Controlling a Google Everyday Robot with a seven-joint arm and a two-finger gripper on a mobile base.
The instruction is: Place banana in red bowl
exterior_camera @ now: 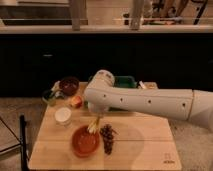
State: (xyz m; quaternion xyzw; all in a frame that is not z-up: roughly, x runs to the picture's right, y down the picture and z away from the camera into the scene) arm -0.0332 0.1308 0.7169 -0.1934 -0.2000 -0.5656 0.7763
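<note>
While the arm reaches in from the right in the camera view, the tool (95, 118) hangs over the far rim of the red bowl (84, 144) on the tabletop (142, 147), the banana (93, 127) at its tip beside the grape bunch (107, 138); I cannot tell whether the tool grips it, so the drop into the bowl looks not yet done.

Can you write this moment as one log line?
gripper: over red bowl rim | banana: upright under gripper | grapes: beside bowl

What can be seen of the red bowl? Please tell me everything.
The red bowl is round, shallow and orange-red, glossy inside, standing upright on the wooden table near its front edge. The banana is at its far rim, just below the gripper; contact cannot be told. Grapes lie close on its right.
</note>
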